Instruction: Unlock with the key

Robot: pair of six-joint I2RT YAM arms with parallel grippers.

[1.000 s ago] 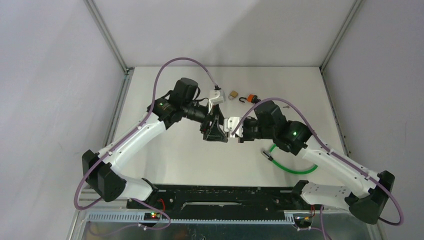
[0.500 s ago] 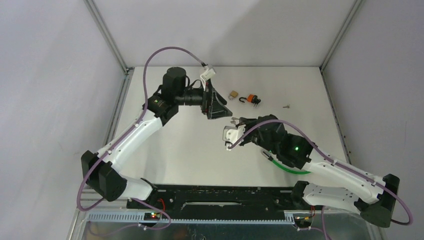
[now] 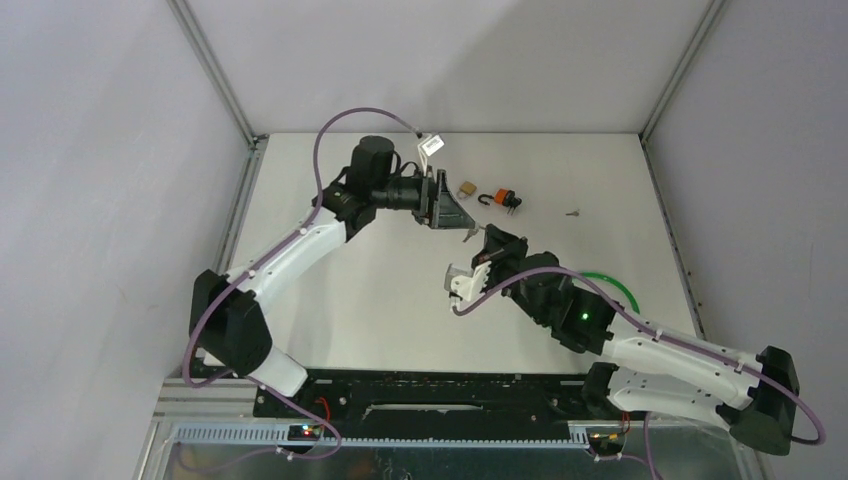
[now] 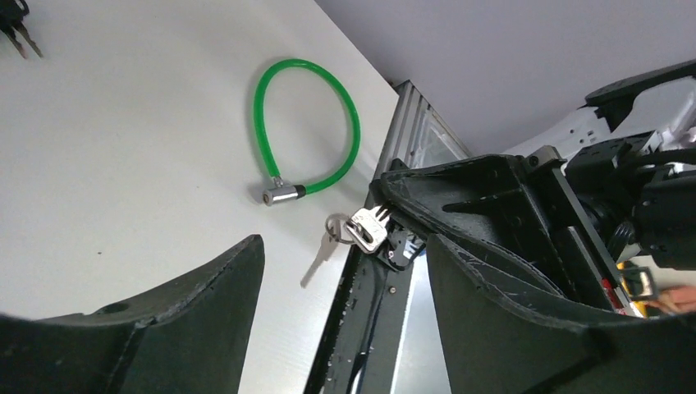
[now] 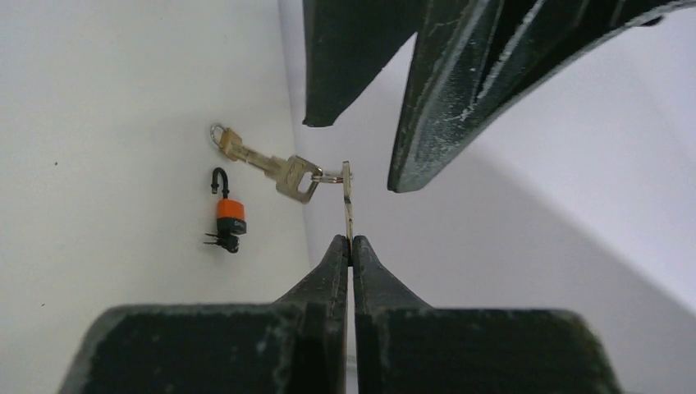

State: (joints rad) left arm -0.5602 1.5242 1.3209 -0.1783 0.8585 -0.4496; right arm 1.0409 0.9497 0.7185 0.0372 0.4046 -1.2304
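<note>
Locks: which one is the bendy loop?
The green cable lock, a thin ring lying flat. The brass padlock and the orange padlock are small, blocky ones.

I see a white tabletop (image 3: 350, 290) with four things lying on it. Towards the far edge lies a small brass padlock (image 3: 466, 188), with an orange padlock with a black shackle (image 3: 499, 198) just beside it. A tiny grey metal bit (image 3: 573, 212) lies further right. A green looped cable lock (image 4: 277, 194) lies nearer my side.

White table (image 3: 380, 310), grey walls (image 3: 450, 60) (aluminium corner posts (image 3: 213, 70))
</note>
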